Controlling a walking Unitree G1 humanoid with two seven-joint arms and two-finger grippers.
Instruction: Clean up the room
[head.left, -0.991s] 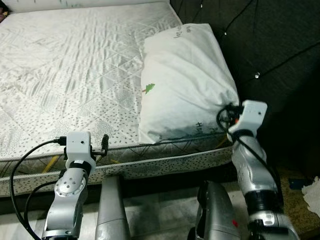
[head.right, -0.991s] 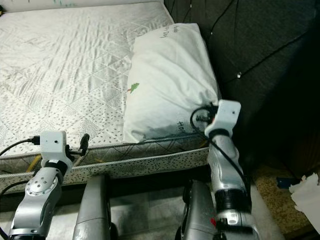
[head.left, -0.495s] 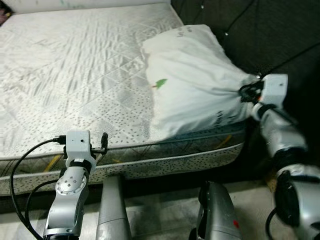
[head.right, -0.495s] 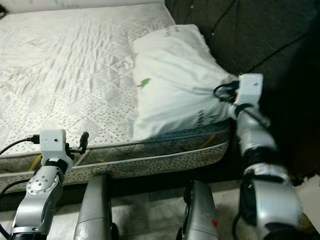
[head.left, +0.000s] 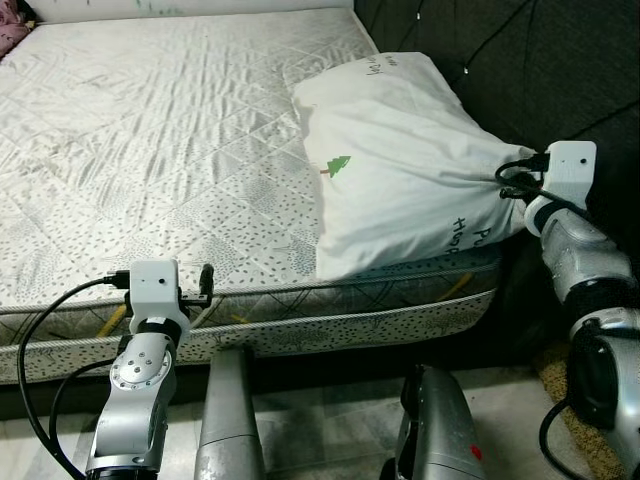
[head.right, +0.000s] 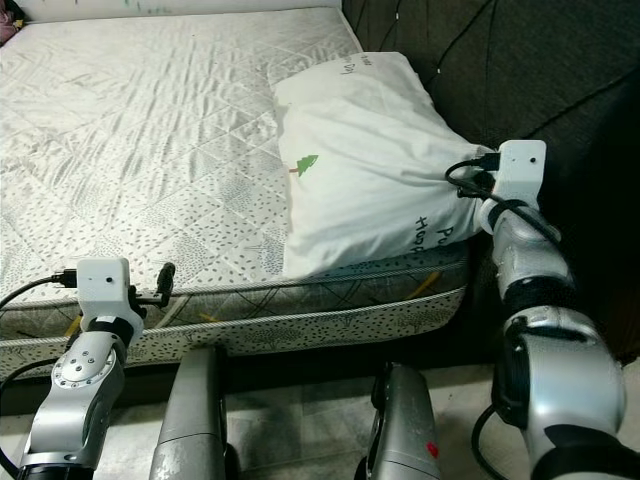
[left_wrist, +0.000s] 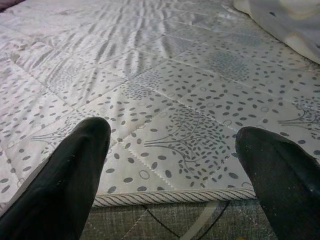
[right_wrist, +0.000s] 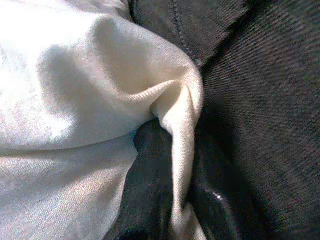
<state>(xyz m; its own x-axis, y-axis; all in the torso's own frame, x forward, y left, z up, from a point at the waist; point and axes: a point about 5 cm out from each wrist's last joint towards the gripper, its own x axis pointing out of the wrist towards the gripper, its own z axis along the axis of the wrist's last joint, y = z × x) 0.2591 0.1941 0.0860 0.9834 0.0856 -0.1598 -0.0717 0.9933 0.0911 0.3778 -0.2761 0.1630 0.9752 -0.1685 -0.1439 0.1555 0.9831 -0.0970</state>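
A white pillow (head.left: 400, 170) with a small green tree print lies on the right side of the quilted mattress (head.left: 150, 130), against the dark headboard (head.left: 540, 60). My right gripper (head.left: 508, 182) is shut on the pillow's near right corner, and the cloth bunches into folds there. In the right wrist view the pinched white fabric (right_wrist: 175, 115) runs between the black fingers (right_wrist: 150, 170). My left gripper (left_wrist: 170, 170) is open at the mattress's front edge (left_wrist: 170, 196), nothing between its fingers, far to the left of the pillow.
The headboard closes off the right side behind my right arm. A corded seam (head.left: 350, 320) runs along the mattress front above the floor. A brown rug (head.left: 558, 385) lies at the lower right. Something pink (head.left: 10, 15) sits at the far left corner of the bed.
My right gripper has pulled the pillow's corner up and to the right, toward the headboard, and the pillow has swung with it. The left arm has stayed put.
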